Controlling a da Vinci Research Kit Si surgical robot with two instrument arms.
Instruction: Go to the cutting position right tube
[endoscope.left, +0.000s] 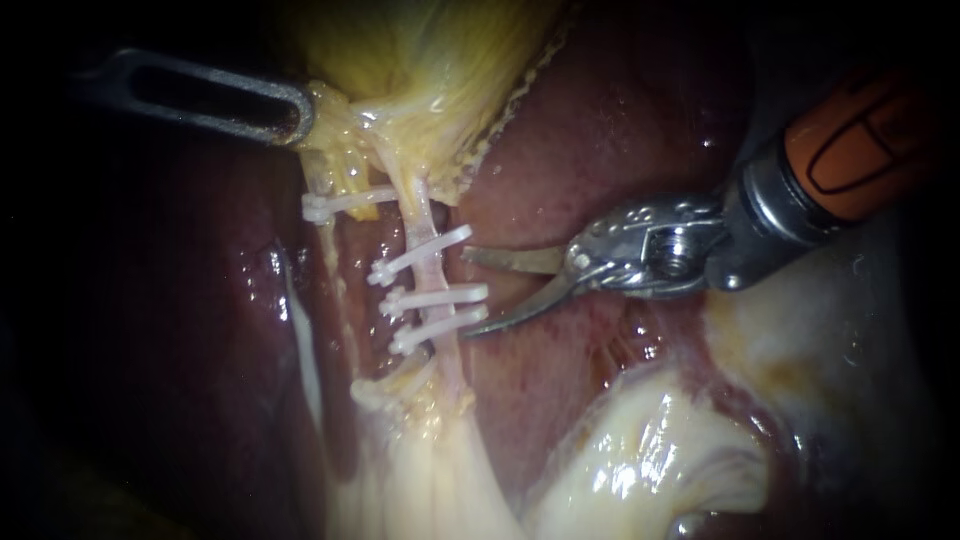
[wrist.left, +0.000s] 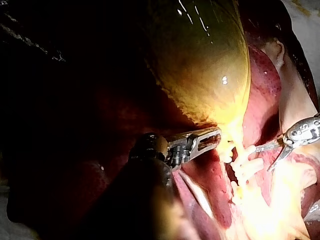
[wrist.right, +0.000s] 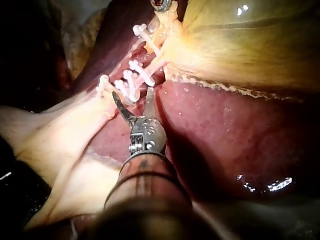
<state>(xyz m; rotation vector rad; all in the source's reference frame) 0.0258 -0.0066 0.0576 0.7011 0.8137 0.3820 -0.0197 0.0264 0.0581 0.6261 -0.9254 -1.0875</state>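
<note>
The right tube (endoscope.left: 437, 275) runs down from the gallbladder (endoscope.left: 420, 60) and carries three white clips (endoscope.left: 436, 297). My right instrument (endoscope.left: 467, 292) comes in from the right with its two blades open. The blade tips stop just to the right of the tube, level with the clips, and the tube is not between them. In the right wrist view the open blades (wrist.right: 132, 97) point at the clips (wrist.right: 134, 75). My left instrument (endoscope.left: 305, 115) is shut on the gallbladder's neck (endoscope.left: 335, 110) and holds it taut. That grip also shows in the left wrist view, at the jaws (wrist.left: 217, 135).
The left tube (endoscope.left: 330, 260) has a white clip (endoscope.left: 335, 204) near the top and another (endoscope.left: 385, 385) lower down. Dark red liver (endoscope.left: 600, 130) lies behind and to both sides. Pale fatty tissue (endoscope.left: 640, 450) bulges below my right instrument.
</note>
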